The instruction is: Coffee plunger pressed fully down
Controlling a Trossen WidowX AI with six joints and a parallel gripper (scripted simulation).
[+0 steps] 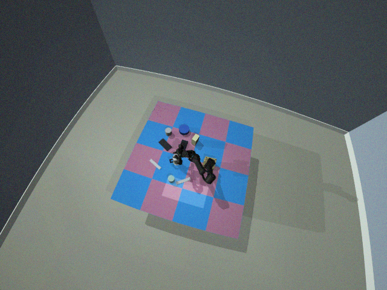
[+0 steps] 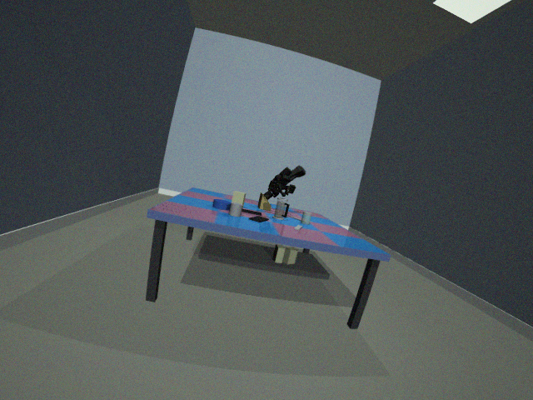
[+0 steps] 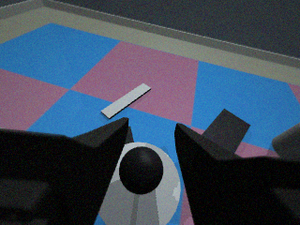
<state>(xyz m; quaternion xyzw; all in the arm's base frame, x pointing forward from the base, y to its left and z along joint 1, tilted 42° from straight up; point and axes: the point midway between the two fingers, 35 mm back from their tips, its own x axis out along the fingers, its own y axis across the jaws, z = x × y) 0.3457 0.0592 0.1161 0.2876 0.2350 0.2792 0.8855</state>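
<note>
The coffee press (image 1: 175,157) (image 2: 280,209) stands upright on the checkered table, its black handle (image 1: 171,161) (image 2: 286,210) at one side. In the wrist view its round black plunger knob (image 3: 141,170) appears over the pale lid (image 3: 166,187), with little or no rod visible between them. My gripper (image 3: 152,126) is over the press, its fingers apart on either side of the knob. A gap shows between the knob and each finger, so it is open and holds nothing. How far the knob stands above the lid is hard to tell.
Around the press are a dark slab (image 1: 164,144) (image 2: 259,218) (image 3: 227,128), a white bar (image 1: 155,164) (image 3: 126,101), another white bar (image 1: 183,180), a pale green cylinder (image 1: 171,179) (image 2: 306,217), a grey cylinder (image 1: 168,131) (image 2: 235,210), a blue round thing (image 1: 184,128) and a yellow block (image 1: 195,139).
</note>
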